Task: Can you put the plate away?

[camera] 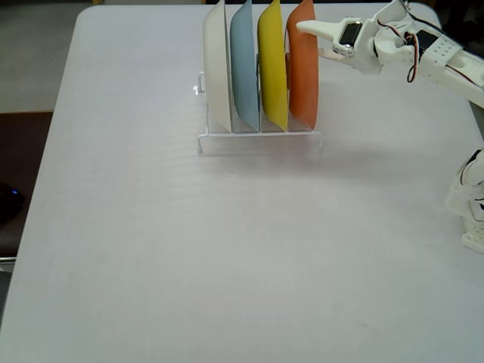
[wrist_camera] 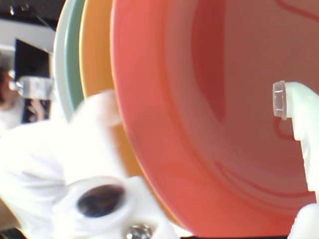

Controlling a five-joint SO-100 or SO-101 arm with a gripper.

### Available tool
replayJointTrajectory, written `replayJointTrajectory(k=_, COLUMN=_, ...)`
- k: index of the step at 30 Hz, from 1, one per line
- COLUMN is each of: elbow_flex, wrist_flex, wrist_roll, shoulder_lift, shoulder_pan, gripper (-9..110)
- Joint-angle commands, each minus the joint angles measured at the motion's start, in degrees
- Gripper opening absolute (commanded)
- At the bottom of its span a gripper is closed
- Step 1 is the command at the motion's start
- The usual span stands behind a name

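The orange plate [camera: 304,76] stands on edge in the rightmost slot of a clear rack [camera: 261,141]. In the wrist view the orange plate [wrist_camera: 234,164] fills most of the picture, its hollow face turned to the camera. My gripper [camera: 306,29] is at the plate's top edge, reaching in from the right. In the wrist view the gripper [wrist_camera: 189,102] straddles the rim: one white finger with a clear pad [wrist_camera: 280,99] is in front of the face, the other blurred finger [wrist_camera: 97,112] behind it. The gap between them is wide, so the gripper is open.
To the left of the orange plate, a yellow plate [camera: 272,68], a light blue plate [camera: 243,68] and a white plate [camera: 218,68] stand upright in the same rack. The white arm [camera: 439,60] comes in from the right edge. Its base [camera: 469,204] sits at the table's right side.
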Motion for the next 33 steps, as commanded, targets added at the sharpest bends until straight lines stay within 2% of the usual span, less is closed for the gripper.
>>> replayJointTrajectory(k=1, elbow_flex=-0.6, wrist_flex=0.8, wrist_roll=0.9, shoulder_lift=5.0, shoulder_pan=-0.3, gripper=48)
replayJointTrajectory(k=10, elbow_flex=4.9, wrist_flex=1.4, wrist_roll=0.7, shoulder_lift=20.8, shoulder_pan=-4.3, gripper=51)
replayJointTrajectory(k=15, elbow_flex=13.0, wrist_flex=5.1, wrist_roll=5.5, shoulder_lift=32.8, shoulder_pan=-12.9, gripper=45)
replayJointTrajectory(k=17, elbow_flex=17.2, wrist_flex=6.7, wrist_roll=7.8, shoulder_lift=36.8, shoulder_pan=-18.5, gripper=39)
replayJointTrajectory(k=21, elbow_flex=27.5, wrist_flex=10.9, wrist_roll=16.5, shoulder_lift=44.6, shoulder_pan=-31.1, gripper=34)
replayJointTrajectory(k=23, elbow_flex=31.9, wrist_flex=10.6, wrist_roll=18.8, shoulder_lift=47.5, shoulder_pan=-36.3, gripper=26)
replayJointTrajectory(k=25, elbow_flex=37.0, wrist_flex=10.2, wrist_roll=21.5, shoulder_lift=51.1, shoulder_pan=-40.1, gripper=25)
replayJointTrajectory(k=32, elbow_flex=52.0, wrist_flex=2.9, wrist_roll=25.7, shoulder_lift=62.0, shoulder_pan=-44.7, gripper=0)
replayJointTrajectory(k=33, elbow_flex=53.1, wrist_flex=2.9, wrist_roll=26.1, shoulder_lift=62.8, shoulder_pan=-44.4, gripper=0)
